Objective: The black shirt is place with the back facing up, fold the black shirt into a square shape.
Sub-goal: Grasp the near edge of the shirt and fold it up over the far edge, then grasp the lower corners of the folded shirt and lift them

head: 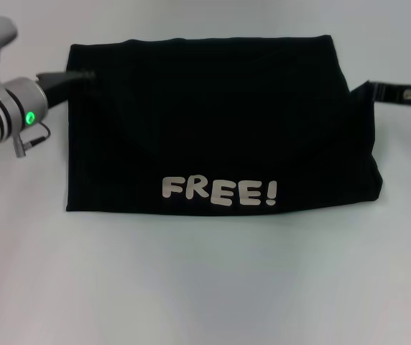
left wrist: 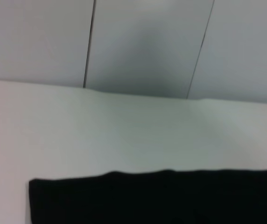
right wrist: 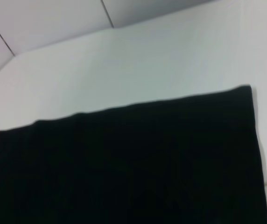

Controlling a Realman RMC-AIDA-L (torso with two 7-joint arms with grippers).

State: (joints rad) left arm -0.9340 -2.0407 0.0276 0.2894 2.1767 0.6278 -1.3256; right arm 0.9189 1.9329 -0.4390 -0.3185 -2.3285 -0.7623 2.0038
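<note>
The black shirt (head: 213,122) lies folded into a wide rectangle on the white table (head: 205,287). Its cream "FREE!" lettering (head: 220,191) faces up near the front edge. My left gripper (head: 82,75) sits at the shirt's far left corner, raised above the table. My right gripper (head: 379,91) is closed on the shirt's far right side, at a small bulge in the cloth edge. The left wrist view shows one edge and a corner of the black shirt (left wrist: 161,198). In the right wrist view the black shirt (right wrist: 124,163) fills the lower half.
Bare white table surrounds the shirt on all sides, widest at the front. Grey wall panels (left wrist: 143,42) rise behind the table's far edge (left wrist: 138,93). A cable (head: 31,140) hangs from my left wrist.
</note>
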